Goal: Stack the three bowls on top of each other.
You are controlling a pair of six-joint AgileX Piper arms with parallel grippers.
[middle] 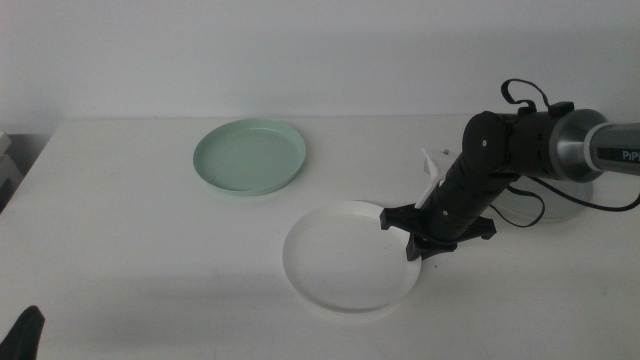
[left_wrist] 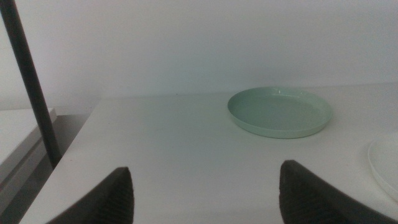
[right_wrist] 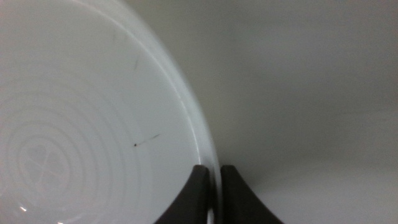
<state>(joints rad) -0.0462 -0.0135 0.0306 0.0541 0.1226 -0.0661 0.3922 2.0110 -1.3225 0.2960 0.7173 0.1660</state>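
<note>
At the near left corner of the table [middle: 120, 220] the left gripper [middle: 24, 335] waits, only a dark tip of it showing at the bottom edge of the middle view; its own wrist view shows its two jaws spread wide with nothing between them. Further in, towards the back, the mint green bowl [middle: 249, 158] sits empty and upright, well apart from everything else. To its right and nearer the front lies the white bowl [middle: 350, 259], also empty. The right gripper [middle: 418, 236] is at this bowl's right edge, its jaws drawn close with the thin rim pinched between them, one jaw inside and one outside. A grey bowl is not clearly in view. The coming move, as I judge it, turns on the mint green bowl lying leftward and further back from the held white one, so the carry would run that way.
</note>
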